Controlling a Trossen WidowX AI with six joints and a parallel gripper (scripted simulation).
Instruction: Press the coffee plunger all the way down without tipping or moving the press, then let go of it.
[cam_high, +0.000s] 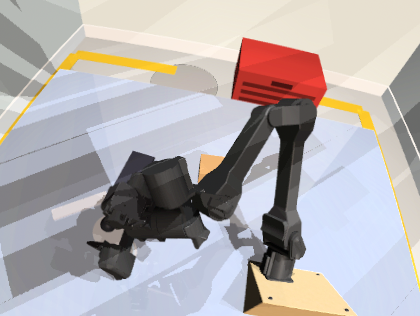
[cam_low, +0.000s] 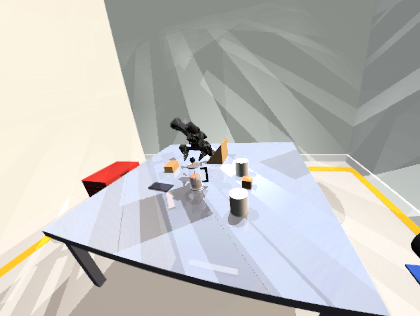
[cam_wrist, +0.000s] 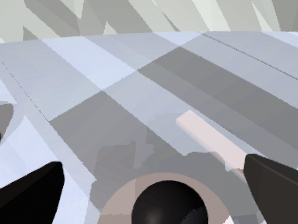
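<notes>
The hand (cam_wrist: 156, 189) stands wide open and holds nothing: in the wrist view its two dark, wedge-shaped fingers sit far out at the left and right of the frame, well apart from the plunger knob (cam_wrist: 169, 219) between them. The knob is a smooth, glossy black ball above the round, pale rim of the coffee press (cam_low: 195, 181).

In the exterior view the press is a small upright cylinder with clear walls, brownish contents and a dark handle on one side. It stands toward the far left part of the surface (cam_low: 280, 220), directly under the matte black, faceted arm (cam_high: 290, 165).

The surface is a glossy, pale blue slab with streaked reflections. Near the press lie a flat dark square plate (cam_low: 161, 187), a tan block (cam_low: 171, 166) and a pale flat strip (cam_low: 171, 201). Two grey cylinders (cam_low: 238, 202) stand toward the middle.
</notes>
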